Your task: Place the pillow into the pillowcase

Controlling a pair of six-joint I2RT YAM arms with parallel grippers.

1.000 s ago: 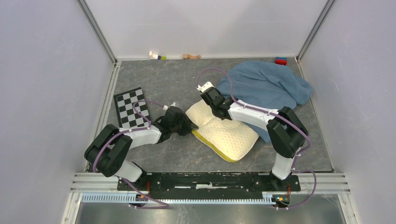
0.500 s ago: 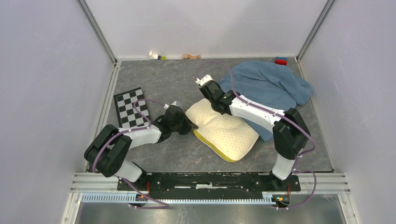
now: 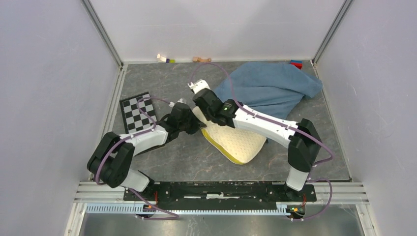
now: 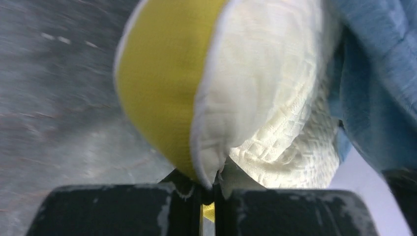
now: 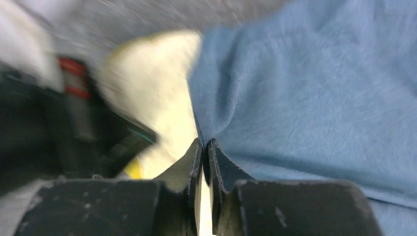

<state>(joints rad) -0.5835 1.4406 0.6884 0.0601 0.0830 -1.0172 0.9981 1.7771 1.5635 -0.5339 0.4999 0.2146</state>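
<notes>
The cream-white pillow [image 3: 235,142] with its yellow band lies mid-table, its left corner lifted. My left gripper [image 3: 197,125] is shut on that corner; the left wrist view shows the pillow [image 4: 265,98] and its yellow band pinched between the jaws of the left gripper [image 4: 209,189]. The dusty-blue pillowcase [image 3: 268,88] spreads behind and to the right. My right gripper [image 3: 212,118] is starting to open at its edge, just above the pillow's left end. In the right wrist view the pillowcase [image 5: 305,93] is at the tips of the right gripper [image 5: 204,147], with the pillow [image 5: 157,93] beside it.
A checkerboard [image 3: 138,112] lies on the left of the table. Small blocks [image 3: 164,59], a wooden piece [image 3: 200,59] and a red-blue block [image 3: 296,63] sit along the back wall. Side walls enclose the table.
My right gripper has moved left across the pillow, dragging the pillowcase edge with it. My left gripper has raised the pillow corner and shifted slightly back.
</notes>
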